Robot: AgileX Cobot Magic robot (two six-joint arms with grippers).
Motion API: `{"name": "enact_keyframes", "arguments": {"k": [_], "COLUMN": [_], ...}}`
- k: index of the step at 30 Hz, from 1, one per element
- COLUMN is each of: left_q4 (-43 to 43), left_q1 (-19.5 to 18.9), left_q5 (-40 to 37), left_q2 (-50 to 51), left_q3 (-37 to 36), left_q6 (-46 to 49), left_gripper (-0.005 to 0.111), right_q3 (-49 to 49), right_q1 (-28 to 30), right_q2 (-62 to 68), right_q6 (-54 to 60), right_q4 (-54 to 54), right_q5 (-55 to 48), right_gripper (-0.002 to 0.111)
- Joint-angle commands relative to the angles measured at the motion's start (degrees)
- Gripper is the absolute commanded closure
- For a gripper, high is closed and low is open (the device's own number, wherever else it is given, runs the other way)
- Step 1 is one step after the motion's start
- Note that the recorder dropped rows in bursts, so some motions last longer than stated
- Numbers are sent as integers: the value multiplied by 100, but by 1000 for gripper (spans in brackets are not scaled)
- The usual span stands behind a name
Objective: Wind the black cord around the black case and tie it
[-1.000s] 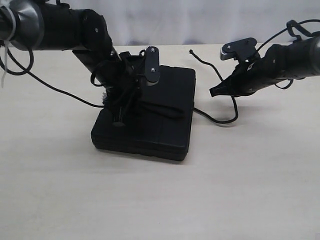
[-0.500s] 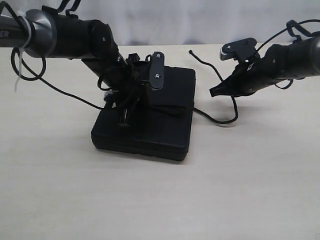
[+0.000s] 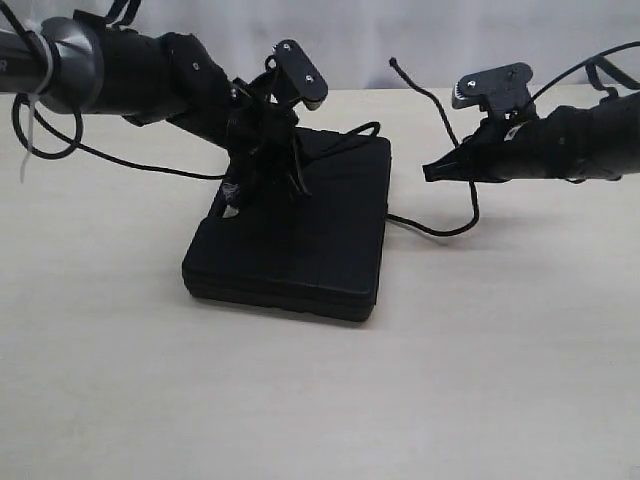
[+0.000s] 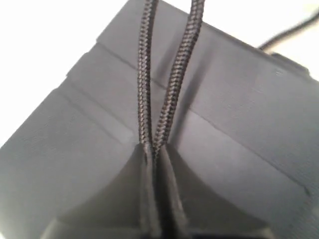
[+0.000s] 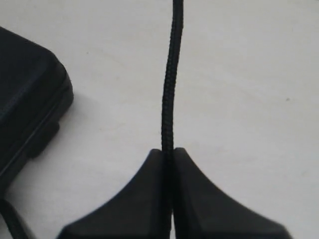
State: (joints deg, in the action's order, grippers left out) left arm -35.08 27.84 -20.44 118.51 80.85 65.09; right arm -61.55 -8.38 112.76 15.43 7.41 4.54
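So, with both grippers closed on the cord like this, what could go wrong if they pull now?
1. The left gripper pinches two strands of the black cord only at its very tips; one strand may slip out under pull.
2. The black case lies free on the table; tension from the right gripper could drag or tilt it.
3. The slack loop beside the case may snag on its corner.
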Motion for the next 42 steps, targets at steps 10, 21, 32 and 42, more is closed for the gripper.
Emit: {"name": "enact_keyframes", "arguments": {"k": [10, 21, 32, 42], "left_q4": [-2645, -3487, -3569, -3555], "left_q1": [-1203, -1721, -1721, -1893], "left_q5": [-696, -1497, -1518, -1153], "left_q2": [-24, -12, -12, -12], "left_q3": [-5, -16, -16, -16], "left_q6": [1186, 1776, 1907, 1907], "left_gripper": [107, 107, 107, 107], "right_q3": [870, 1272, 1286, 1286], "right_q1": [-374, -374, -374, -374], "right_q2": [-113, -279, -330, -330], "right_q6": [556, 15, -558, -383], "right_q4": [-1638, -2782, -3792, -3735], "right_q5": [1681, 2736, 2695, 2633], "right_gripper": [104, 104, 104, 104]}}
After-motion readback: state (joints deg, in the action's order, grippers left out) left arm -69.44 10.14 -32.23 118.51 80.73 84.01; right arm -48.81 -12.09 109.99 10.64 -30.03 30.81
